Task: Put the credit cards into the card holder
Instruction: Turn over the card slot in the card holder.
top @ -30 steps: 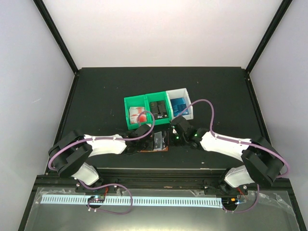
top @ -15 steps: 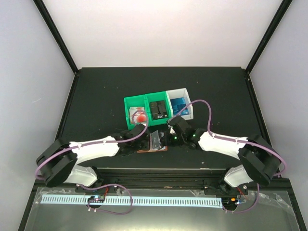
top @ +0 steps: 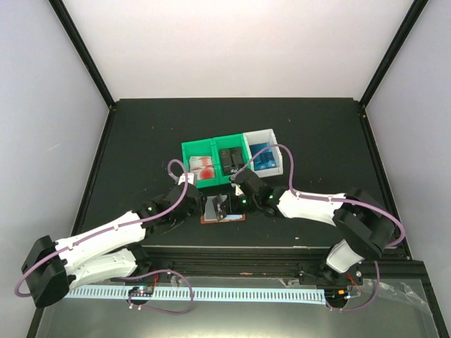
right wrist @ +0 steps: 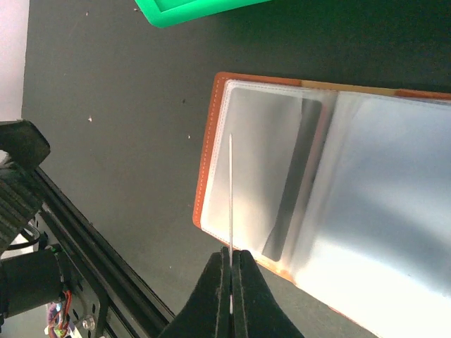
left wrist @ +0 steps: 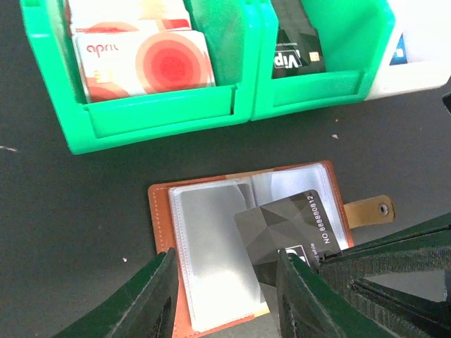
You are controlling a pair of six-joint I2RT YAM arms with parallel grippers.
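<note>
Right wrist, card [right wrist: 230,190] edge-on, clamped between fingers [right wrist: 211,296]

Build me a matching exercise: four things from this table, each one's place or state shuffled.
1. red-and-white plastic cards
2. black faceted-pattern plastic card
3. reddish-brown leather wallet
4. blue plastic cards

A. in the white bin
B. lying open on the black table
C. pinched in the right gripper
D. in a green bin

Pairs: 1-D, 2-C, 3-B, 4-A

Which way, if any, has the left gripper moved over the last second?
Yes. The left gripper has shifted left, from below the middle of the green plastic bins to below their left corner.
</note>
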